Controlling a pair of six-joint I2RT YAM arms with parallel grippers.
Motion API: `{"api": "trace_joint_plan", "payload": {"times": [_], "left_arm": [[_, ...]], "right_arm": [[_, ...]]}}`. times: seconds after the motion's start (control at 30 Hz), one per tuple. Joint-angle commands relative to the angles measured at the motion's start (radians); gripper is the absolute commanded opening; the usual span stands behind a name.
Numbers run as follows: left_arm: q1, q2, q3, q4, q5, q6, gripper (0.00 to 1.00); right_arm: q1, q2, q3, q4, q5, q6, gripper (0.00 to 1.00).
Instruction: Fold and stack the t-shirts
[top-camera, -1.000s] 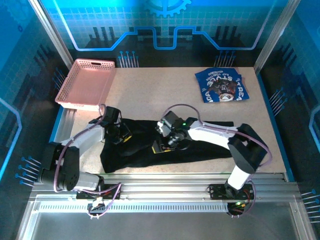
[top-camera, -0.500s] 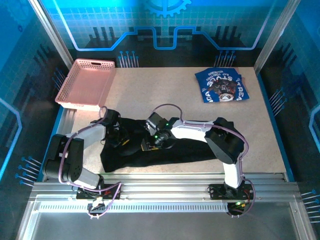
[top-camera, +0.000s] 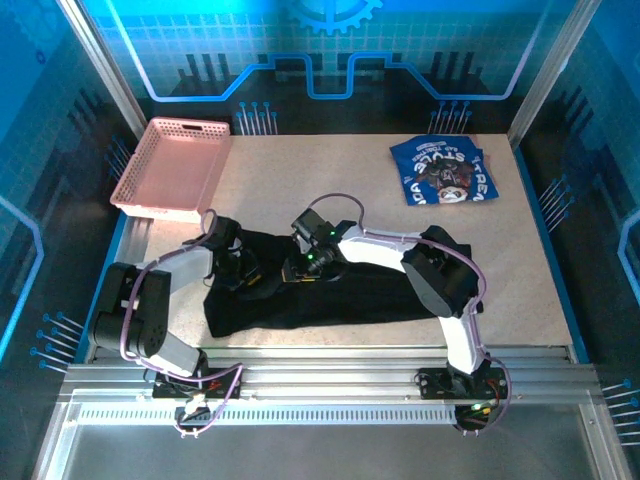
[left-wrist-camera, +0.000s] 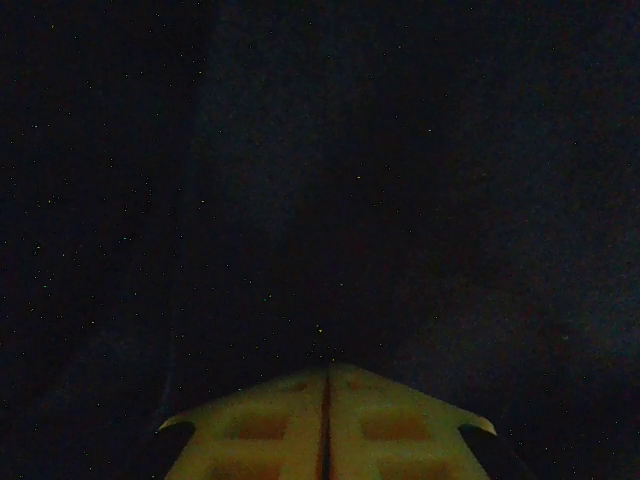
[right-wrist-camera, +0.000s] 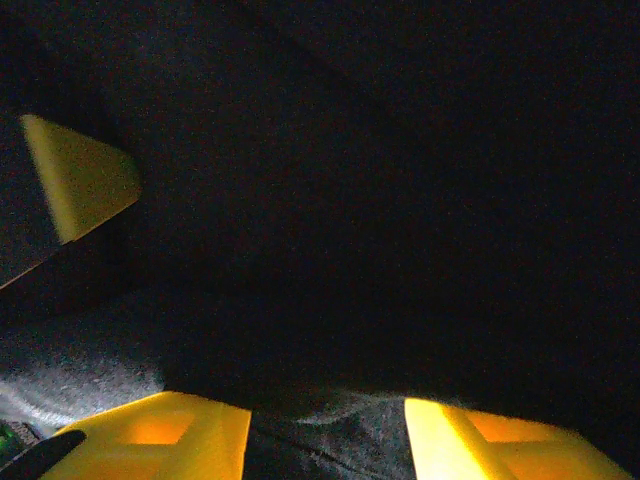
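We judge the black t-shirt (top-camera: 350, 300) to be mid-fold. It lies as a long, rumpled band across the near middle of the tabletop (top-camera: 300, 190), with both arms bent in over its left half. The blue t-shirt (top-camera: 443, 172) sits folded into a neat rectangle at the far right, white lettering and dark graphic facing up, well apart from the work. The pink basket (top-camera: 175, 165), a rigid plastic lattice, rests at the far left.

The left end effector (left-wrist-camera: 325, 400) has its yellow fingers pressed together against dark cloth, with only a thin seam between them. Whether a layer is pinched there we cannot tell. The right end effector (right-wrist-camera: 320, 415) stands apart, and a soft hump of matte, faintly fuzzy fabric bulges between its fingers (right-wrist-camera: 150, 430).

Next, we think, the right one must close on that hump, and both must then carry the edge over evenly. The cloth is limp and would sag or bunch if one side led. Stacking is not yet done.
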Motion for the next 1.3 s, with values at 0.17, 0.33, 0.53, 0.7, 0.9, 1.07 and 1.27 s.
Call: {"api": "trace_joint_plan", "payload": {"times": [0.17,0.33,0.53,0.7,0.9,1.07,1.27], "left_arm": [[0.012,0.062,-0.018,-0.028,-0.025,0.025,0.09],[0.015,0.074,-0.025,-0.01,-0.012,0.025,0.1],[0.015,0.091,-0.027,0.0,-0.002,0.026,0.1],[0.02,0.094,-0.034,0.006,0.014,0.029,0.1],[0.031,0.101,-0.047,0.023,0.033,0.039,0.1],[0.033,0.108,-0.057,0.041,0.046,0.038,0.1],[0.034,0.109,-0.059,0.04,0.053,0.046,0.1]], "right_arm": [[-0.011,0.073,0.088,-0.084,0.004,-0.027,0.52],[-0.01,0.066,0.103,-0.071,-0.002,-0.036,0.58],[-0.018,0.06,0.133,-0.042,-0.059,-0.019,0.61],[-0.038,-0.023,0.078,-0.031,-0.056,0.048,0.64],[-0.043,-0.118,0.04,-0.17,-0.039,0.134,0.56],[-0.005,-0.163,-0.06,-0.122,-0.074,0.219,0.44],[0.037,-0.118,-0.082,-0.073,-0.068,0.251,0.41]]}}
